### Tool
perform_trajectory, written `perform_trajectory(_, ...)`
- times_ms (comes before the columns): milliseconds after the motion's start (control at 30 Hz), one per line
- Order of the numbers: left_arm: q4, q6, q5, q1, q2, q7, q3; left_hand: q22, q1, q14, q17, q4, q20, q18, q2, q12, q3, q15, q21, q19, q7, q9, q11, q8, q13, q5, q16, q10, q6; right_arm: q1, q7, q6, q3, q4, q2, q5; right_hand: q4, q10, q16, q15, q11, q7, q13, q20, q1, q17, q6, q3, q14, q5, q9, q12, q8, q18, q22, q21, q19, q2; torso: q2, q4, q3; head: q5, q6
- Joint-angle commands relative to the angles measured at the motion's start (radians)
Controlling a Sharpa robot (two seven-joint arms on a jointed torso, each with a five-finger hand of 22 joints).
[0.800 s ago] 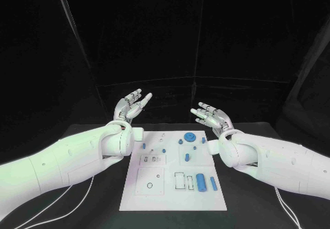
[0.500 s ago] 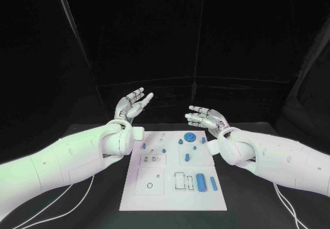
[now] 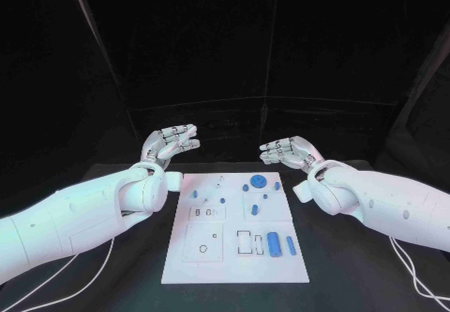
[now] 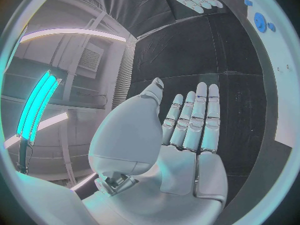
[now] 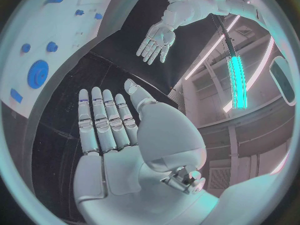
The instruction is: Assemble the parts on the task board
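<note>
Left hand: left hand (image 3: pixel 170 143) raised beyond the far left corner of the task board (image 3: pixel 188 270), holding nothing, palm bare and fingers (image 4: pixel 197 117) stretched out side by side with the thumb set apart.
Right hand: right hand (image 3: pixel 290 152) raised beyond the far right corner of the board, holding nothing, its fingers (image 5: pixel 103 117) straight and close together, thumb apart.
Task board: white plate lying lengthwise in the middle of the black table (image 3: pixel 356 273), between the 2 white arms.
Parts, far edge: blue round disc (image 3: pixel 257 179) near the far edge, toward the right, with smaller blue pieces just beside it.
Parts, near right: large blue cylinder (image 3: pixel 274 244) lying flat toward the near right corner, a slimmer blue rod (image 3: pixel 291 246) just beside it on the side of the right edge.
Contact: neither hand touches the board or any part.
</note>
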Motion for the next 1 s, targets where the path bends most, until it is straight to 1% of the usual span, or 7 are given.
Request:
perform_trajectory(33, 0.037, 0.037, 0.008, 0.002, -0.022, 0.03, 0.001, 0.002, 0.011, 0.054, 0.018, -0.018, -0.015, 0.014, 0.006, 0.008, -0.009, -0.015, 0.012, 0.048, 0.028, -0.002, -0.01, 0.006, 0.002, -0.003, 0.014, 0.038, 0.022, 0.02, -0.019, -0.005, 0.001, -0.002, -0.001, -0.188, -0.044, 0.117, 0.008, -0.037, -0.027, -0.013, 0.002, -0.033, -0.01, 0.008, 0.11, 0.053, 0.145, 0.003, 0.004, -0.021, -0.004, 0.014, 0.003, 0.035, 0.113, -0.007, 0.025, 0.0026, -0.0008, -0.003, 0.002)
perform_trajectory(133, 0.073, 0.041, 0.001, 0.001, -0.045, 0.024, 0.001, 0.002, 0.01, 0.083, 0.034, -0.028, -0.024, 0.014, 0.011, 0.011, -0.015, -0.023, 0.016, 0.075, 0.025, -0.002, -0.016, 0.009, 0.002, -0.003, 0.018, 0.058, 0.036, 0.04, -0.047, 0.012, 0.001, -0.005, 0.001, -0.273, -0.052, 0.139, 0.019, -0.05, -0.035, -0.016, 0.003, -0.047, -0.019, 0.016, 0.121, 0.064, 0.19, -0.001, 0.005, -0.025, -0.006, 0.016, 0.006, 0.049, 0.146, -0.014, 0.039, 0.0032, -0.0029, -0.005, 0.007)
perform_trajectory(200, 0.103, 0.046, -0.005, 0.001, -0.063, 0.018, 0.0, 0.002, 0.008, 0.11, 0.049, -0.034, -0.032, 0.014, 0.013, 0.016, -0.021, -0.031, 0.02, 0.099, 0.022, -0.001, -0.022, 0.013, 0.004, -0.004, 0.025, 0.079, 0.049, 0.055, -0.074, 0.027, 0.001, -0.005, 0.0, -0.347, -0.057, 0.164, 0.035, -0.069, -0.044, -0.022, 0.005, -0.069, -0.024, 0.028, 0.135, 0.072, 0.242, -0.001, 0.006, -0.026, -0.005, 0.015, 0.016, 0.076, 0.197, -0.021, 0.049, 0.0046, -0.0039, -0.009, 0.011)
perform_trajectory(333, 0.159, 0.07, -0.024, 0.001, -0.095, 0.0, 0.0, 0.002, -0.002, 0.138, 0.071, -0.038, -0.041, 0.014, 0.014, 0.022, -0.034, -0.041, 0.024, 0.126, 0.017, -0.001, -0.03, 0.018, 0.008, -0.004, 0.03, 0.108, 0.065, 0.086, -0.136, 0.057, 0.002, -0.001, 0.0, -0.491, -0.062, 0.207, 0.066, -0.099, -0.061, -0.031, 0.009, -0.106, -0.021, 0.057, 0.15, 0.079, 0.328, 0.014, 0.006, -0.025, -0.006, 0.014, 0.036, 0.127, 0.28, -0.041, 0.076, 0.01, -0.0071, -0.017, 0.021)
perform_trajectory(600, 0.25, 0.112, -0.061, 0.0, -0.136, -0.034, -0.002, 0.001, -0.064, 0.187, 0.122, -0.014, -0.061, 0.013, 0.009, 0.047, -0.099, -0.062, 0.028, 0.178, 0.001, 0.005, -0.051, 0.045, 0.031, -0.005, 0.048, 0.192, 0.121, 0.119, -0.28, 0.147, 0.003, 0.017, 0.011, -0.771, -0.056, 0.257, 0.153, -0.149, -0.09, -0.05, 0.014, -0.172, -0.024, 0.14, 0.175, 0.064, 0.488, 0.007, 0.006, -0.026, -0.005, 0.011, 0.106, 0.27, 0.449, -0.078, 0.111, 0.0229, -0.0086, -0.029, 0.03)
perform_trajectory(800, 0.304, 0.12, -0.066, 0.0, -0.158, -0.04, -0.003, 0.0, -0.069, 0.189, 0.128, -0.011, -0.063, 0.013, 0.01, 0.047, -0.107, -0.063, 0.027, 0.182, -0.001, 0.005, -0.052, 0.046, 0.033, -0.005, 0.049, 0.196, 0.124, 0.13, -0.361, 0.192, 0.003, 0.025, 0.028, -0.931, -0.054, 0.252, 0.156, -0.153, -0.093, -0.054, 0.012, -0.183, -0.034, 0.171, 0.172, 0.069, 0.484, -0.002, 0.004, -0.042, -0.011, 0.007, 0.15, 0.35, 0.508, -0.09, 0.132, 0.0242, -0.0078, -0.031, 0.037)
perform_trajectory(1000, 0.329, 0.127, -0.068, 0.0, -0.161, -0.043, -0.003, 0.0, -0.069, 0.189, 0.128, -0.011, -0.063, 0.013, 0.01, 0.047, -0.107, -0.063, 0.027, 0.182, -0.001, 0.005, -0.052, 0.046, 0.033, -0.005, 0.049, 0.195, 0.125, 0.134, -0.402, 0.224, 0.004, 0.017, 0.049, -1.016, -0.053, 0.206, 0.156, -0.151, -0.086, -0.054, 0.007, -0.184, -0.044, 0.198, 0.155, 0.079, 0.48, -0.006, 0.003, -0.054, -0.016, 0.002, 0.19, 0.417, 0.531, -0.1, 0.144, 0.025, -0.0104, -0.04, 0.04)
